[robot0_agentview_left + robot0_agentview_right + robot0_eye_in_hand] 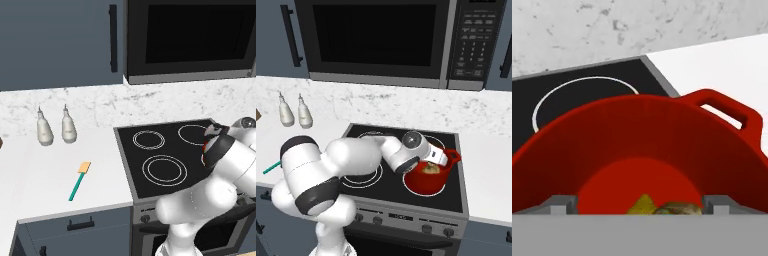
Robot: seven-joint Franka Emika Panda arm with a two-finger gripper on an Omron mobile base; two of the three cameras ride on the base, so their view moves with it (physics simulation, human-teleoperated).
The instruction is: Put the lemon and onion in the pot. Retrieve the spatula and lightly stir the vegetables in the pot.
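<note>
Red pot sits on the front-right burner w/ your tool just over its mouth, jaws spread wide, holding nothing. Lemon and onion lie touching on the pot floor, so I'd say the drop-off's done and the spatula's next. Spatula lies flat on the white counter, well left of the stove, blade away from you. Lift straight up to clear the rim; open room round the handle, two bottles behind.

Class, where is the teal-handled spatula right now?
The teal-handled spatula lies on the white counter, left of the black stovetop, in front of two white bottles.
</note>
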